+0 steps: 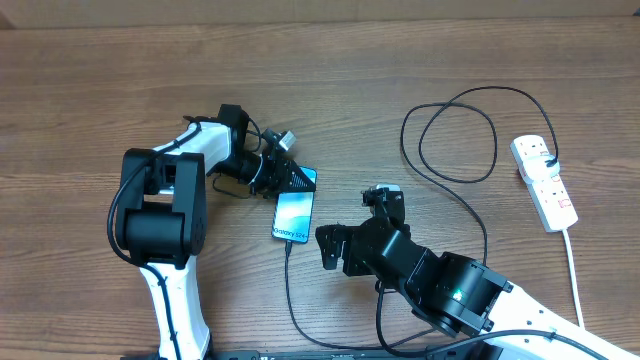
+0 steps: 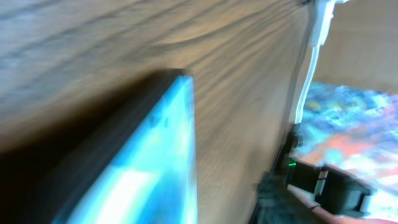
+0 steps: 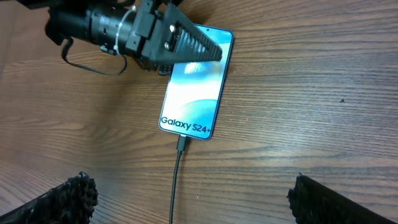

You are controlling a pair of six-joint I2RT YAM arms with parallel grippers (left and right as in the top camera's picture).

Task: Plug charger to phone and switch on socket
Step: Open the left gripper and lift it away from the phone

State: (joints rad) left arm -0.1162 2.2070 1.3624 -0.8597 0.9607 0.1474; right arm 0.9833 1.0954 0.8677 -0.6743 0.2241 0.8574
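On the wooden table (image 1: 100, 80), the phone (image 1: 294, 215) lay face up with the charger (image 3: 181, 143) in its lower end, the left gripper (image 1: 297, 180) at its top edge probably to steady it, grip unclear, the right gripper (image 3: 189, 190) wide open and empty, the socket (image 1: 545, 180) well apart.

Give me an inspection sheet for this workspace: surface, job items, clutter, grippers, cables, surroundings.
Surface: wooden table, bare grain.
Job's things: phone flat, screen up; socket at the table's right side.
Clutter: nothing seen.
Grippers: left gripper at the phone's top end, jaw state unclear; right gripper open, empty, facing the phone.
Cables: charger loops from the socket, its connector tip at the phone's lower edge; white cord trails off the socket.
Surroundings: blurred colourful patch in the left wrist view.
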